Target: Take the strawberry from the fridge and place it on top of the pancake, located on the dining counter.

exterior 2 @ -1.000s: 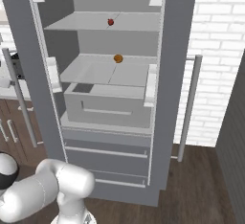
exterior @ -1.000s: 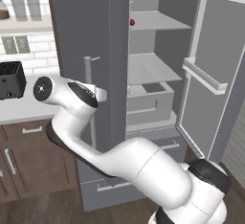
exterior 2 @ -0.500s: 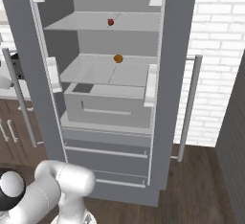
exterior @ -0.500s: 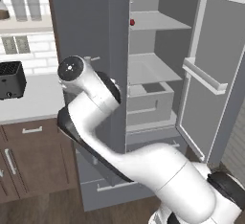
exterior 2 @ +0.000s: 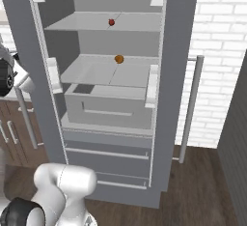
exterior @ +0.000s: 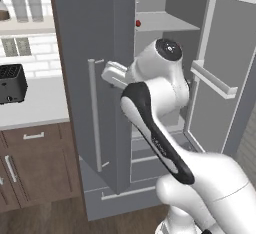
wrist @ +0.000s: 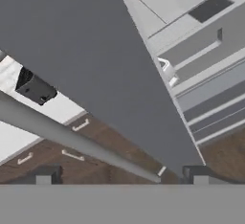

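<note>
Our gripper [wrist: 122,176] stands open, holding nothing, its fingers [wrist: 44,175] wide apart. Just beyond them we see the fridge [wrist: 95,70] door and its bar handle [wrist: 72,134]. Farther inside, the strawberry [exterior 2: 111,22] lies on the upper shelf [exterior 2: 87,24], well apart from the fingers.

Glossy white rounded arm [exterior: 165,85], black joint bands, dark round caps

You saw flat, even, rendered lighting with no evident source. Shadows were soft and faint inside the fridge [exterior 2: 111,75]. No glare appeared. Edges looked slightly soft and pixelated, and the hand view was the coarsest.
</note>
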### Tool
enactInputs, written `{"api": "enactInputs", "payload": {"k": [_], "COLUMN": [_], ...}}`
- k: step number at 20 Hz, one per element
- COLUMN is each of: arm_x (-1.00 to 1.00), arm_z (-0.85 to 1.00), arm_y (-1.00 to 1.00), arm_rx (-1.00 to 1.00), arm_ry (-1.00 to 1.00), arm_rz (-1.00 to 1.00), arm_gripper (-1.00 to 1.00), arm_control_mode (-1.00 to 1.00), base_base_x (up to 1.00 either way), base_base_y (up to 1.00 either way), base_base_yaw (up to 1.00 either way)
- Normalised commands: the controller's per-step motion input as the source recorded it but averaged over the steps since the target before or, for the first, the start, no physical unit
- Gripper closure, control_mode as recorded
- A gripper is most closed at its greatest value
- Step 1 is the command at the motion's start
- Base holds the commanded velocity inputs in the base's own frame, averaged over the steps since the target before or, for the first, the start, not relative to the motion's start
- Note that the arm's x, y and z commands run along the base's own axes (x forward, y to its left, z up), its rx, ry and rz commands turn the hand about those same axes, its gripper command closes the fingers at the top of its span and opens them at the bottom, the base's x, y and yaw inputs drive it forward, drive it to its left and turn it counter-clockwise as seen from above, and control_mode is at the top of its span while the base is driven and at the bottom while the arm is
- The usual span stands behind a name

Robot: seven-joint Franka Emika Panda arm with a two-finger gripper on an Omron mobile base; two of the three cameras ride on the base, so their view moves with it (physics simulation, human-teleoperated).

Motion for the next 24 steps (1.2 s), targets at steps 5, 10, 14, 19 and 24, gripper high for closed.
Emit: {"api": "enactInputs", "payload": {"k": [5,10,14,19,24], "arm_x": [-0.33,-0.15,0.00,0.31,0.40], "arm_z": [0.27,0.14,0.00,-0.06,-0.23], "arm_y": [-0.53,-0.50,-0.54,-0.11,-0.06], "arm_rx": [0.32,0.26,0.25,0.35,0.21], "arm_ry": [0.16,0.20,0.28,0.09,0.08], "arm_rz": [0.17,0.10,0.00,-0.01,0.00], "arm_gripper": [-1.00,-1.00,-1.00,-1.00,-1.00], "arm_control_mode": [-1.00,-1.00,-1.00,-1.00,-1.00], "base_base_x": [0.00,0.00,0.00,0.00,0.00], "base_base_y": [0.00,0.00,0.00,0.00,0.00], "base_base_yaw": [0.00,0.00,0.00,0.00,0.00]}}
